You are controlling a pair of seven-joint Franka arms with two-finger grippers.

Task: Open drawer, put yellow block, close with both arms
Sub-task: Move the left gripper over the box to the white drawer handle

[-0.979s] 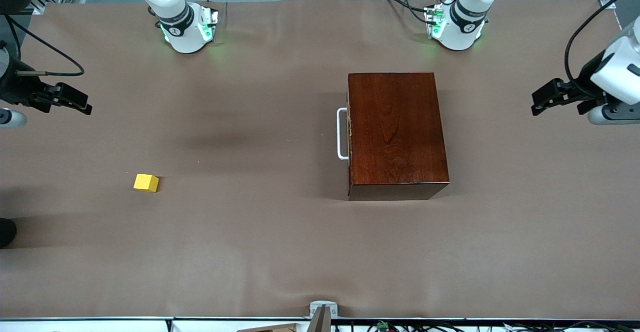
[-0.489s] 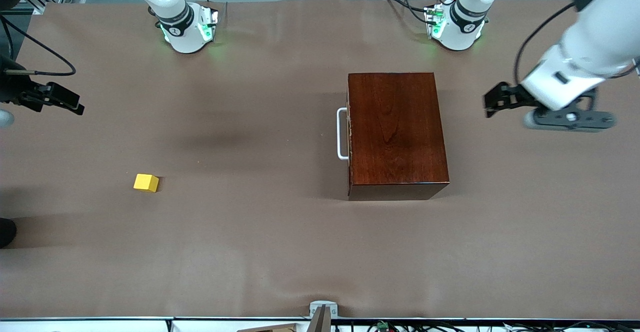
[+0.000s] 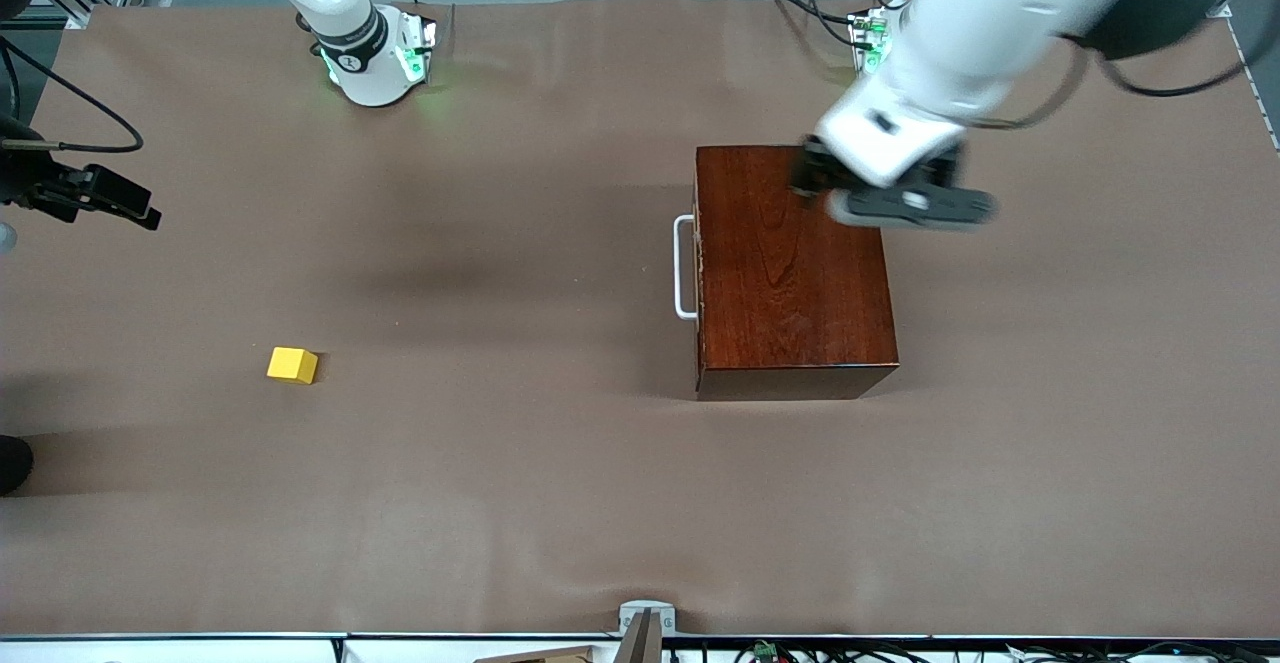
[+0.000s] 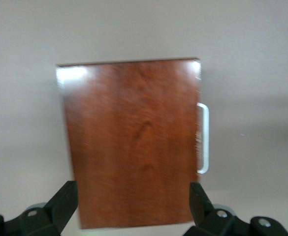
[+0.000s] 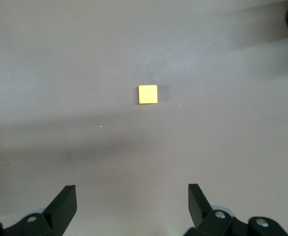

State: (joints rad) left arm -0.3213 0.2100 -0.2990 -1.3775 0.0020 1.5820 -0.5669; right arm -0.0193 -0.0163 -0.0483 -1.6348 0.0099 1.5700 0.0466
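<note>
The dark reddish-brown box (image 3: 795,268) stands mid-table with its drawer shut; only the drawer's white bar handle (image 3: 684,268) shows, facing the right arm's end. My left gripper (image 3: 812,175) hangs open above the part of the box top nearest the arms' bases. In the left wrist view the box (image 4: 134,142) and handle (image 4: 203,138) lie below my left gripper (image 4: 132,201), nothing between its fingers. The yellow block (image 3: 292,365) rests on the cloth toward the right arm's end. My right gripper (image 3: 135,205) waits open at that end, high over the block (image 5: 147,94), with the gripper (image 5: 132,201) empty.
Brown cloth covers the table (image 3: 520,503). A grey bracket (image 3: 645,617) sits at the table's edge nearest the camera. A dark object (image 3: 12,463) pokes in at the right arm's end. The arm bases (image 3: 375,58) stand along the edge farthest from the camera.
The left arm has swung in from the left arm's end of the table to above the box. The right gripper has drifted slightly outward. Box and block have not moved.
</note>
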